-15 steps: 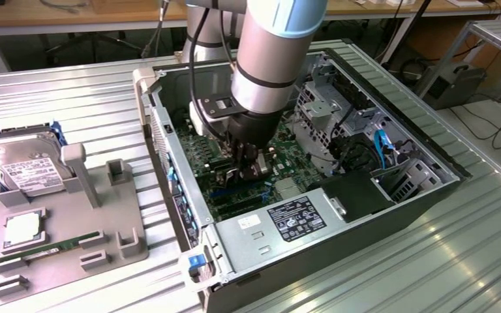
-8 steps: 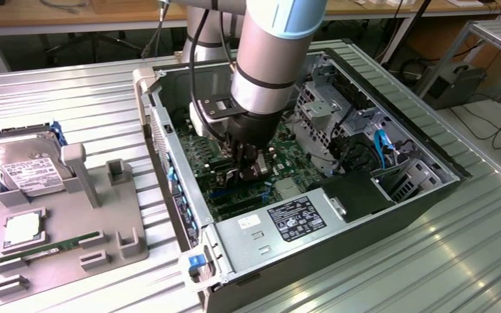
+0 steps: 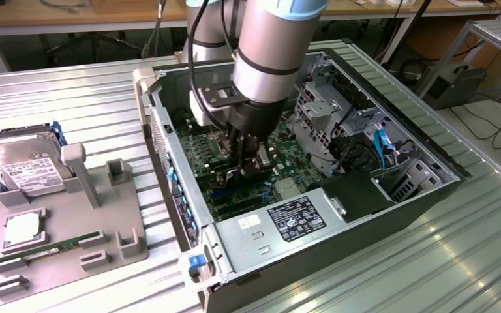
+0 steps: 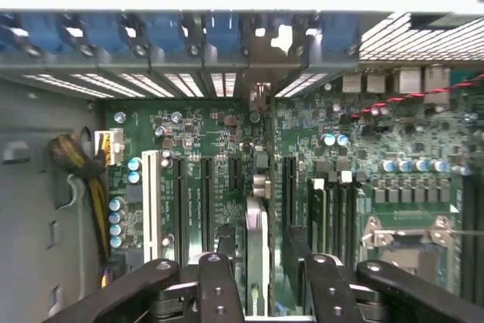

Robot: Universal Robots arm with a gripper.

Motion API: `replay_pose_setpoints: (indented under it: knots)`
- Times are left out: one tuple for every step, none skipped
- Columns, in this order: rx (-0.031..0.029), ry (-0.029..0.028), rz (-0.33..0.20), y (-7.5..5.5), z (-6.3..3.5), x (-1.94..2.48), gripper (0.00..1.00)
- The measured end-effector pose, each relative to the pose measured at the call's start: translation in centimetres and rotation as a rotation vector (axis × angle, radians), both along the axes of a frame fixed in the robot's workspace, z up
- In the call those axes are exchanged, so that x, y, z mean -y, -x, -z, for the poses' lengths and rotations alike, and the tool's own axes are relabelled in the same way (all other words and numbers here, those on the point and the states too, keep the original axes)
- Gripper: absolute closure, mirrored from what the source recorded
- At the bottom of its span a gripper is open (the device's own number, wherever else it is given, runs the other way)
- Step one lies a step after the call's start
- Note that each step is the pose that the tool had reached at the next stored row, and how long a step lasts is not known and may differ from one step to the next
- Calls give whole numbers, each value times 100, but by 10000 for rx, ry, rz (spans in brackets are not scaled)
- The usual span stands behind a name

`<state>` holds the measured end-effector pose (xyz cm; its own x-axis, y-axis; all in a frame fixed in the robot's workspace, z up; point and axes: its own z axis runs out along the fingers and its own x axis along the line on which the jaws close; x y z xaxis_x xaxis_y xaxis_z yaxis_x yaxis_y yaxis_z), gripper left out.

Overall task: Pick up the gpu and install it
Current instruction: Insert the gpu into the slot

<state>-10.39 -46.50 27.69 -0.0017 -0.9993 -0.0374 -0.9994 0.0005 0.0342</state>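
while the arm reaches down into the open computer case point(image 3: 355, 150), which lies on its side near the middle of the table point(image 3: 76, 91), you should note that the gpu point(image 4: 256, 251) stands on edge over the motherboard point(image 4: 363, 149), in line with the long expansion slots point(image 4: 193, 202), its metal end bracket point(image 4: 261, 73) up at the row of blue slot retainers point(image 4: 174, 32) along the case's rear wall. whether its edge connector is fully home in the slot cannot be told from here.

the gripper point(image 4: 256, 281) straddles the card: one finger pad sits to either side of the thin board, and in the wrist view a slim gap appears on each side, so i judge the jaws released rather than clamped on it. the card lies centred between them, its top edge running straight along the gap.

handling, as a judgement: the card is light, stiff and thin, fragile at its soldered parts and gold contacts, and smooth on its faces. take it by the bare top edge near mid-length, squarely, never by components or bracket; any tilt would load the slot.

on the grey fixture point(image 3: 102, 215) at the table's edge on the exterior view's left, the hard drive point(image 3: 29, 169) and ram stick point(image 3: 37, 251) rest untouched.
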Motion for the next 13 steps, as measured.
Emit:
replay_pose_setpoints:
  knots:
    - [0, 0, 0, 0, -28, -1, 60]
    - [0, -1, 0, 0, -43, -3, 60]
    - [1, -3, 1, 0, -55, -11, 60]
    - [0, -1, 1, 0, -62, -22, 62]
    - [-3, 5, 0, 0, -68, -34, 62]
    - [-4, 12, 0, 1, -72, -47, 68]
    - [-5, 20, -1, 1, -77, -57, 75]
    - [-6, 28, -2, 2, -79, -63, 75]
    - [-5, 31, -3, 4, -78, -64, 81]
    - [-5, 35, -4, 10, -78, -66, 87]
    - [-6, 37, -4, 20, -78, -67, 87]
    - [-6, 39, -4, 31, -77, -69, 89]
    - [-5, 39, -4, 41, -73, -70, 89]
